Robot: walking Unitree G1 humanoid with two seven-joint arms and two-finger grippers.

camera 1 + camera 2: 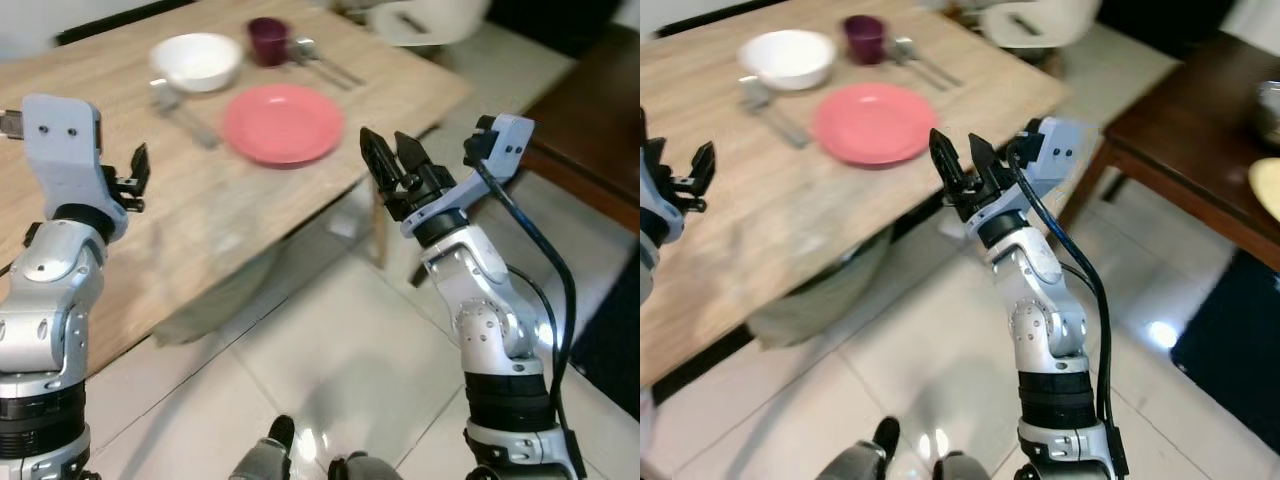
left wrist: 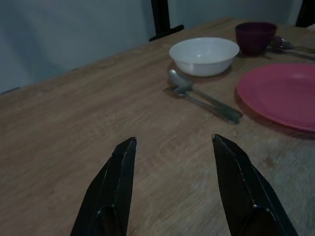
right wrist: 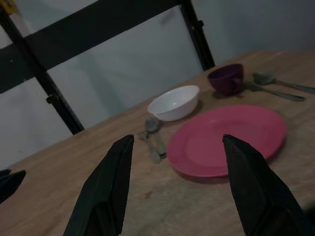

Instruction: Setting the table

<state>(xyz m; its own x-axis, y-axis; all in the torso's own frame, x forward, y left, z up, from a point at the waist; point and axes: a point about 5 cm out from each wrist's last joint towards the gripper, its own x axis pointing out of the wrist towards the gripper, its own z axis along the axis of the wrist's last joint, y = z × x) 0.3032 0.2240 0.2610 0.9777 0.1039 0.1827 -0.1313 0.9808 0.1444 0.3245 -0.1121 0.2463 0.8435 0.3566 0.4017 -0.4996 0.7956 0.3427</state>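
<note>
- Left eye view: wooden surface [image 1: 120, 250] carries a pink plate [image 1: 283, 123] close to its near edge, a white bowl [image 1: 197, 60] beyond it toward the far edge, and a dark purple cup [image 1: 268, 40] just beside the bowl. A spoon and a second utensil [image 1: 185, 115] lie left of the plate, in front of the bowl; more cutlery [image 1: 322, 58] lies past the cup toward the far corner. Left tool [image 1: 134, 178] hovers over the surface with nothing in it. Right tool [image 1: 394, 165] sits just off the near corner, fingers spread, empty.
- Right eye view: same layout. A second, dark wooden table [image 1: 1180, 150] stands off to the robot's right, well apart, with a yellowish dish [image 1: 1268, 185] at its edge.
- Left wrist view: both black fingers [image 2: 113, 187] stand well apart above bare wood. Spoon pair, bowl and plate lie ahead of the tips.
- Right wrist view: fingers [image 3: 106, 187] wide apart, aimed at the plate; the left tool's tip shows at the frame's edge.
- Judgement: setting looks partly laid; the next pick is not evident. If the cutlery beside the plate is the target, come down low and flat, straddle the handles crosswise, and close only once both tips touch wood. Thin metal may slide away.
- Risk: nudging the plate off the near edge with the right tool.
</note>
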